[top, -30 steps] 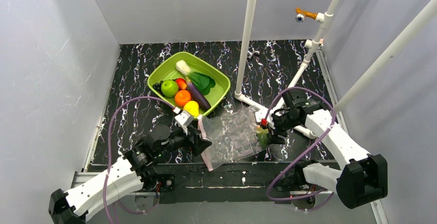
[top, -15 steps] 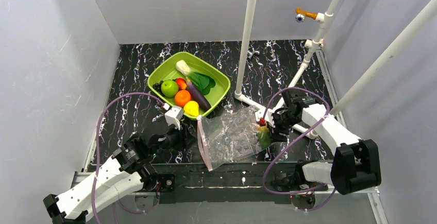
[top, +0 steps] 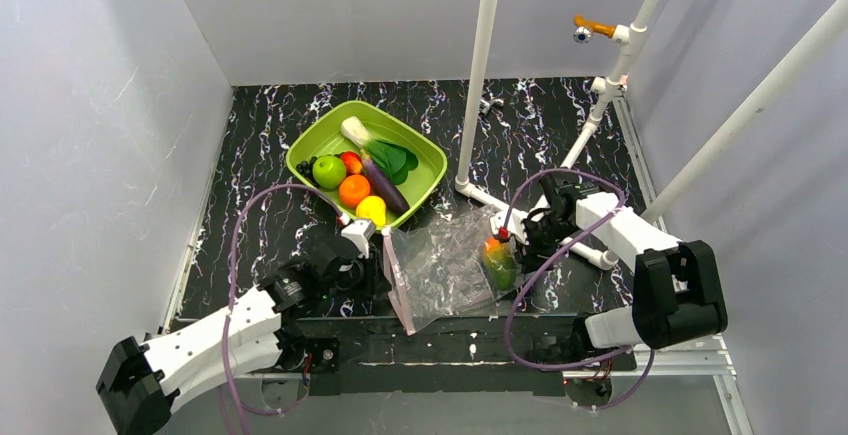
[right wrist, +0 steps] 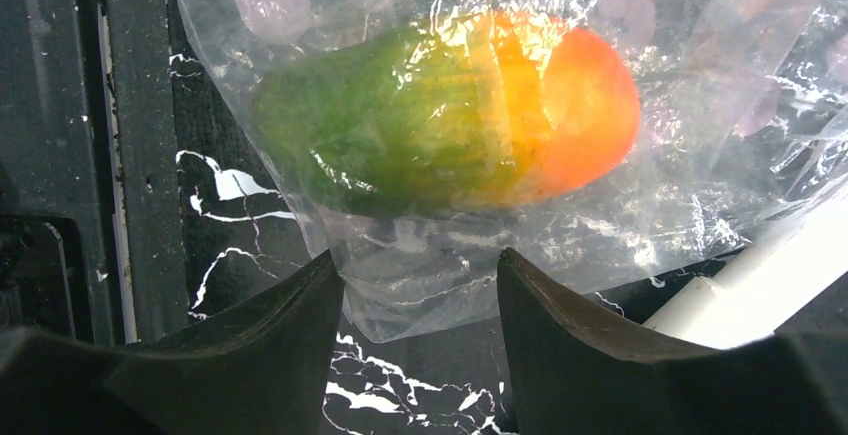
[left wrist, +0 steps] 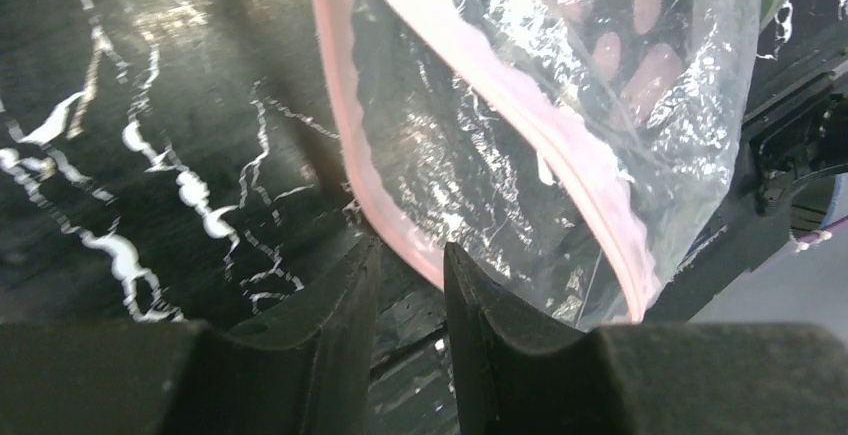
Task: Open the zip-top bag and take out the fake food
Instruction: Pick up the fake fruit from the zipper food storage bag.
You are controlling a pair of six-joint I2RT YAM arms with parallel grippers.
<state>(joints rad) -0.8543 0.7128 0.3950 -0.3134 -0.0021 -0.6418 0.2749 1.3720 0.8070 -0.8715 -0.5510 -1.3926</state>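
— What's changed?
— The left gripper [left wrist: 405, 255] had backed off the bag [top: 445, 270]. Now it is up at the zip strip [left wrist: 345, 155] again, and its fingers have drawn in to a narrow gap. On the right, the fruit [right wrist: 450, 125] inside the bag has slid a little toward the middle and shows more orange.

— Any room to move?
— The bag lies flat near the table's [top: 270, 225] front edge. The tray [top: 335, 123] with the rest of the food [top: 355, 180] sits close behind it. A white pipe [right wrist: 770, 280] runs just beside the right gripper [right wrist: 418, 280]. Left of the left arm there is open table.

— And the fingers?
— On the left, the strip's bend sits right at the fingertips. I can't tell whether they nip it. On the right, the fingers are spread wide, straddling the bag's closed edge. The fruit lies just beyond their tips, still under plastic.
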